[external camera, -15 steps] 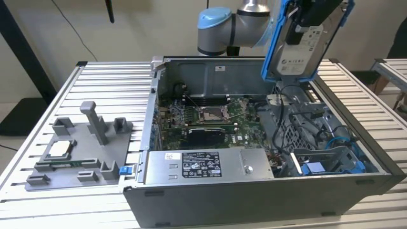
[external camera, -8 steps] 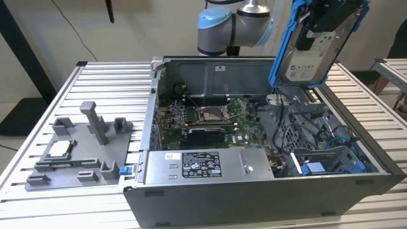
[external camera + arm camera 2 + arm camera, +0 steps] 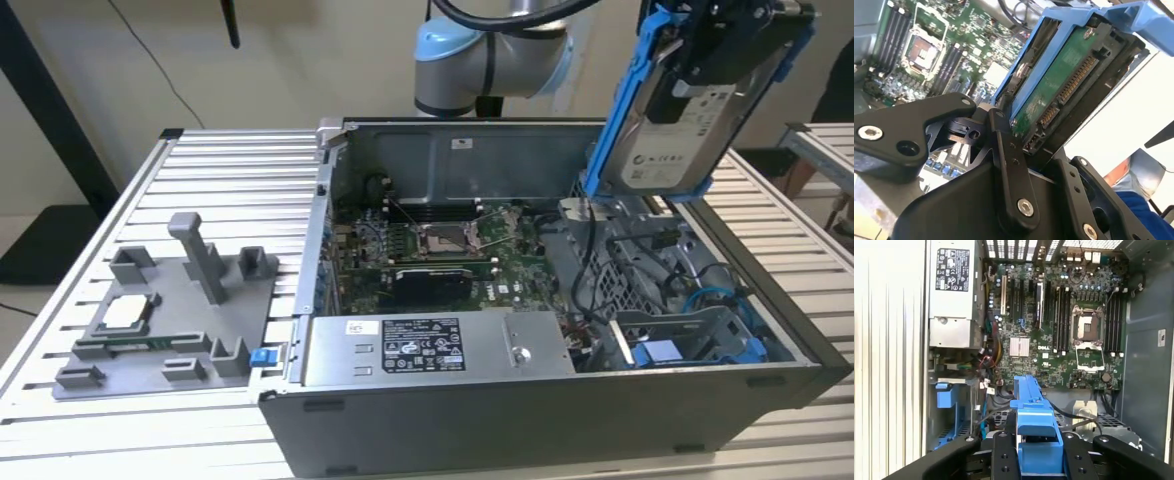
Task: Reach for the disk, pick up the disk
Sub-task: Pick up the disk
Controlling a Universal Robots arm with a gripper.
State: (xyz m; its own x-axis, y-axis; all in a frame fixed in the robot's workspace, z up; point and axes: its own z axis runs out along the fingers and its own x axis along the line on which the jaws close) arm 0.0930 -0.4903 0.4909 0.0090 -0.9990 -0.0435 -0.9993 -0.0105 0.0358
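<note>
The gripper has the disk clamped and hanging in the air above the open computer case, over toward the exterior view's right. The drive hangs close to upright, tilted a bit, white label facing the camera, with its blue bracket running along both long edges. Its lower end sits just above the case's rear corner and doesn't seem to touch anything there.

In the second wrist view the black fingers are closed onto the disk from both sides, and the drive's green circuit-board underside and connector edge are showing, blue frame wrapped around it. In the first wrist view the blue bracket pokes out between the finger links, with the motherboard spread out well below it.

Inside the case, the power supply sits along the near wall, the empty CPU socket is in the middle of the board, and the blue drive cage is at the near corner on the exterior view's right. A grey fixture plate lies on the slatted table beside the case on the exterior view's left, with a small square chip resting on it.
</note>
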